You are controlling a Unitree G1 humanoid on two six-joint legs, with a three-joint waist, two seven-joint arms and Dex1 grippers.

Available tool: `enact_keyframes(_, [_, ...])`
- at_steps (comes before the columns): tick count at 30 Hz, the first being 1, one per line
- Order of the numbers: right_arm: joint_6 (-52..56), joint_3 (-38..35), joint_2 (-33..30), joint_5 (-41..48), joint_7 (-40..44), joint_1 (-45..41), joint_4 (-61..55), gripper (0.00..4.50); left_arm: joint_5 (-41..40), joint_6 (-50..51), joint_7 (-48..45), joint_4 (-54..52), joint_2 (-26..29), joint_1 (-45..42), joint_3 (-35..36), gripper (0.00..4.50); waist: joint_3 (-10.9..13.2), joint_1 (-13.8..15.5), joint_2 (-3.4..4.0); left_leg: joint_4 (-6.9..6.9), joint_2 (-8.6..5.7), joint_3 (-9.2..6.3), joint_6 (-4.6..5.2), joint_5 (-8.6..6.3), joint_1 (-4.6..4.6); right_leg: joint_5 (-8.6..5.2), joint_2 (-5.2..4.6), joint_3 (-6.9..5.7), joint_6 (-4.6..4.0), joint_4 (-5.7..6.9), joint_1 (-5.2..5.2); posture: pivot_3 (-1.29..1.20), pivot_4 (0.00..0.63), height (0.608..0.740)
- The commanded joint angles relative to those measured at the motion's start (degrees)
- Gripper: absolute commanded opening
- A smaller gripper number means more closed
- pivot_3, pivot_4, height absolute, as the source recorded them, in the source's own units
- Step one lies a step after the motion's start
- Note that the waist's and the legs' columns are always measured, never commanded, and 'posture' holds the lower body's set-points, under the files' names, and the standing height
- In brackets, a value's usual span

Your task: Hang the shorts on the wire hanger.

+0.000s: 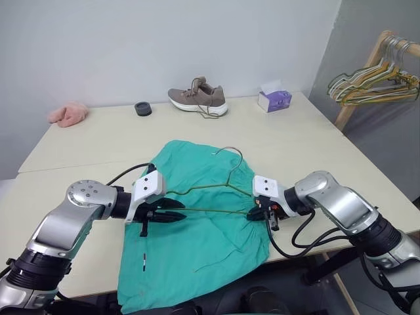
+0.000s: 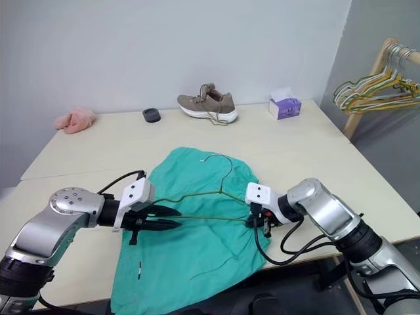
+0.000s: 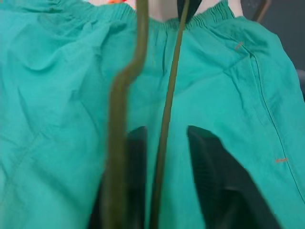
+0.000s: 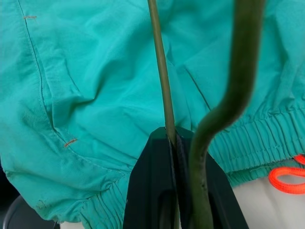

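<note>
While the large teal-green fabric shorts (image 1: 197,223) lie spread flat on the pale beige tabletop (image 1: 328,157), their near edge drooping over its front, the thin olive-grey wire hanger (image 1: 216,197) rests on top of them with its curled hook pointing toward the far wall. At the hanger's left end, the left tool (image 1: 172,214) has its two black fingers (image 3: 209,176) parted, the straight bottom wire running between them without being pinched. At the hanger's right end, the right tool (image 1: 256,212) is closed tight on that same bottom wire, just above the gathered elastic waistband, where a bright orange loop (image 4: 286,179) peeks out. A small white mark shows on the fabric near the front. Farther back sit a brown-grey sneaker (image 1: 198,97), a small dark round object (image 1: 143,108) that may be a cap or a tape roll, a purple tissue box (image 1: 274,98) and a pink fluffy cloth (image 1: 68,113). A bunch of pale hangers (image 1: 374,82) hangs from a wooden rack at the right.
</note>
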Motion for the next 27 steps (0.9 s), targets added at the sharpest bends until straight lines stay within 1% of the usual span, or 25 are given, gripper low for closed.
enact_keyframes(1, [0.5, -3.3, -1.6, 0.8, 0.2, -0.1, -1.1, 0.0, -1.7, 0.2, 1.8, 1.5, -0.9, -1.5, 3.5, 2.65, 0.0, 0.0, -0.01, 0.0, 0.0, 0.0, 0.0, 0.0, 0.0, 0.0, 0.0, 0.0, 0.0, 0.0, 0.0, -0.17, 0.0, 0.74])
enact_keyframes(3, [0.8, -4.1, -2.5, 1.2, 0.3, 0.5, -1.3, 0.0, -3.9, 1.8, 2.6, 2.5, -1.4, -1.6, 5.6, 3.19, 0.0, 0.0, -0.01, 0.0, 0.0, -0.01, 0.0, 0.0, 0.0, 0.0, 0.0, 0.0, 0.0, -0.01, 0.0, -0.17, 0.0, 0.74])
enact_keyframes(10, [2.4, -10.2, -7.1, 3.0, -0.8, 4.9, -1.6, 0.0, -7.2, 4.2, 4.8, 7.1, -1.6, -0.6, 11.6, 3.19, 0.0, -0.1, -0.01, -0.01, 0.0, 0.0, 0.0, 0.0, -0.01, 0.0, 0.0, 0.0, 0.0, -0.01, -0.01, -0.2, 0.0, 0.74])
enact_keyframes(13, [3.7, -13.4, -9.3, 4.2, -1.5, 7.5, -2.4, 0.0, -5.7, 2.7, 6.9, 11.0, -2.5, -1.8, 12.0, 3.76, 0.0, -0.3, -0.01, 0.01, -0.01, 0.01, 0.0, 0.0, 0.0, 0.0, -0.01, 0.01, 0.0, -0.01, 0.0, -0.22, 0.0, 0.74])
enact_keyframes(15, [5.5, -17.1, -11.1, 5.5, -2.5, 10.3, -2.7, 0.0, -4.4, 1.1, 7.0, 12.7, -2.7, -1.8, 11.0, 4.37, 0.0, -0.5, -0.01, 0.01, 0.0, 0.0, 0.0, 0.0, 0.0, 0.0, 0.0, -0.01, 0.0, -0.01, 0.01, -0.23, 0.0, 0.74])
enact_keyframes(16, [6.7, -19.4, -12.0, 6.3, -3.1, 12.0, -2.9, 0.0, -3.9, 0.6, 6.9, 13.3, -2.8, -1.7, 10.5, 4.47, 0.0, -0.7, -0.01, 0.01, 0.0, 0.01, 0.0, 0.0, 0.0, 0.0, -0.01, 0.0, 0.0, -0.01, 0.01, -0.24, 0.0, 0.74])
enact_keyframes(20, [11.0, -28.2, -14.7, 9.2, -5.5, 19.9, -4.0, 0.0, -3.6, -0.2, 4.4, 13.1, -2.6, -0.8, 8.7, 4.47, -0.2, -0.8, -0.25, -0.03, -0.02, -0.08, -0.04, -0.03, -0.04, -0.01, -0.03, -0.1, 0.0, -0.09, 0.06, -0.26, 0.0, 0.74])
enact_keyframes(23, [14.6, -33.8, -15.3, 11.2, -7.3, 26.4, -5.4, 0.0, -3.5, -0.5, 2.8, 13.0, -2.2, -0.7, 8.0, 4.47, -0.2, -1.5, -0.22, -0.03, -0.03, 0.05, -0.05, -0.04, -0.09, -0.01, -0.05, 0.03, 0.0, -0.07, -0.02, -0.28, 0.0, 0.74])
enact_keyframes(27, [17.7, -37.2, -14.9, 12.8, -9.7, 32.0, -6.5, 0.0, -2.7, -1.0, 2.8, 14.3, -2.8, -2.0, 7.4, 4.47, -0.2, -2.9, -0.2, -0.02, -0.01, 0.07, -0.04, -0.03, -0.04, -0.01, -0.01, 0.03, 0.01, -0.05, 0.01, -0.29, 0.0, 0.74])
